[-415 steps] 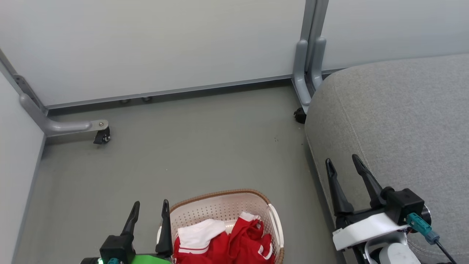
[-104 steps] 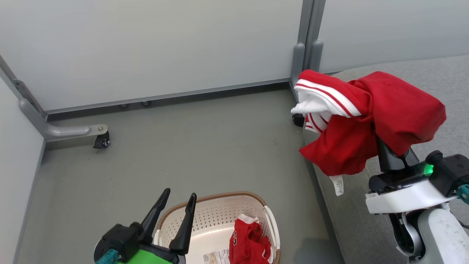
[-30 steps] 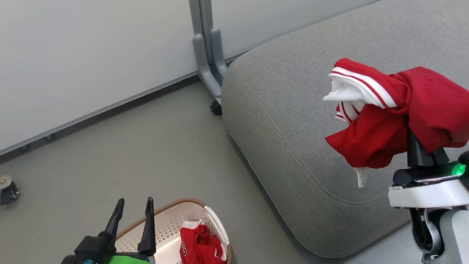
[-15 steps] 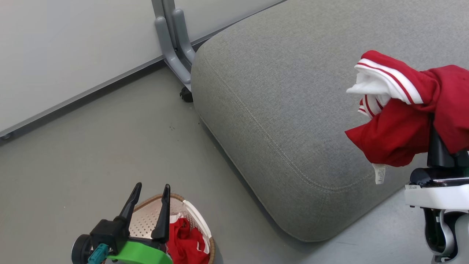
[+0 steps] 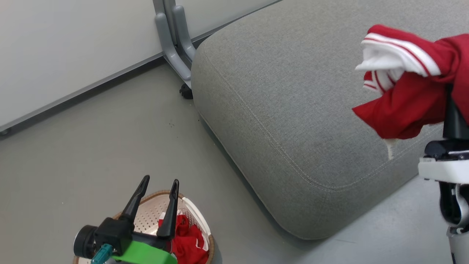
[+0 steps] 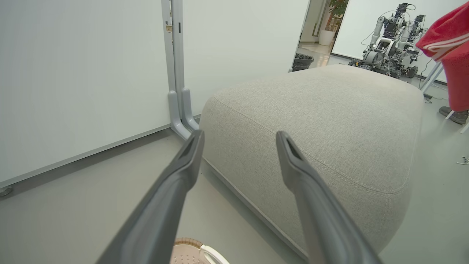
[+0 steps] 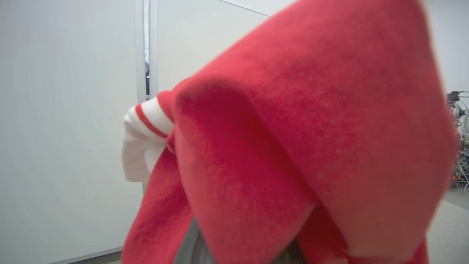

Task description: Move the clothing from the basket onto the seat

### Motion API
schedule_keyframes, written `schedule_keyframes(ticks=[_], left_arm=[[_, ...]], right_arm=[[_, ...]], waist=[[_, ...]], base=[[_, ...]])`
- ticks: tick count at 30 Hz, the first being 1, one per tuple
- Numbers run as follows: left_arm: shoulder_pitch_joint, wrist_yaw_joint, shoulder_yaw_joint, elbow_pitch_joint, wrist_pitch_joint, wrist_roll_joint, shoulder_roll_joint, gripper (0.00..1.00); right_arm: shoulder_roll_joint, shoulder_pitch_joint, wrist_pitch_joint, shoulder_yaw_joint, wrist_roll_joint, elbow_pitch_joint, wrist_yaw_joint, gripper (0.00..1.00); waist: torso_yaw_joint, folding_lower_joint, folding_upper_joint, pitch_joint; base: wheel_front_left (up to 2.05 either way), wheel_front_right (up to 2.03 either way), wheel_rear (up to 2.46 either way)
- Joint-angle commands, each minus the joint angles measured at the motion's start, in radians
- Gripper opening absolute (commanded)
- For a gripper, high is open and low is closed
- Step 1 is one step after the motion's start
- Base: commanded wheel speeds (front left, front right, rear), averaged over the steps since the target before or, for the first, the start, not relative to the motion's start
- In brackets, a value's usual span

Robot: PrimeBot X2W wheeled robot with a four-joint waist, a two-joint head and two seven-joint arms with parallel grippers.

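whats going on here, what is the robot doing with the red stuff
The robot is moving red sports clothes out of a basket on the floor and onto the grey seat. Its right claw is shut on one red garment, holding it bunched up in the air by the seat, not yet set down. The left claw hangs open and empty above the basket, where a second red garment lies.

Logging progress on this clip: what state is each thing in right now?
Held red garment: in the air, draped over right gripper.
Second red garment: crumpled in basket.
Basket: on floor.
Seat: no clothing on it.
Left gripper: open, empty.
Right gripper: shut on held red garment.
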Motion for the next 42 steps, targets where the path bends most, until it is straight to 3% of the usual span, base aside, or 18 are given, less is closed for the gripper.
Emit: schedule_keyframes(ticks=[1,10,20,27,32,42], left_arm=[[-0.032,-0.003,-0.001,-0.013,0.000,0.000,0.025,1.00],[-0.168,-0.003,-0.096,-0.072,0.000,-0.006,0.138,1.00],[-0.274,-0.003,-0.173,-0.120,0.000,-0.019,0.196,1.00],[-0.312,-0.003,-0.190,-0.126,0.000,0.000,0.228,1.00],[-0.318,-0.003,-0.176,-0.126,0.000,0.016,0.229,1.00],[-0.306,-0.003,-0.175,-0.120,0.000,0.026,0.222,1.00]], right_arm=[[-0.015,-0.049,-0.003,-0.002,-0.001,-0.002,0.000,0.00],[-0.048,-0.341,-0.003,-0.122,0.020,0.086,0.000,0.00],[-0.074,-0.636,-0.003,-0.201,0.055,0.337,0.000,0.00],[-0.118,-0.741,-0.003,-0.168,0.033,0.609,0.000,0.00],[-0.105,-0.753,-0.004,-0.133,0.024,0.735,0.000,0.00],[-0.079,-0.804,-0.003,-0.053,0.125,0.977,0.000,0.00]], waist=[[0.039,-0.0001,-0.0001,0.088],[0.128,-0.0001,-0.0001,0.320],[0.197,-0.0001,-0.0001,0.487],[0.234,-0.0001,-0.0001,0.576],[0.249,-0.0001,-0.0001,0.604],[0.256,-0.0001,-0.0001,0.625]], base=[[0.00,0.00,0.00],[0.00,0.00,0.00],[0.00,0.00,0.00],[0.00,0.00,0.00],[0.00,0.00,0.00],[0.00,0.00,0.00]])
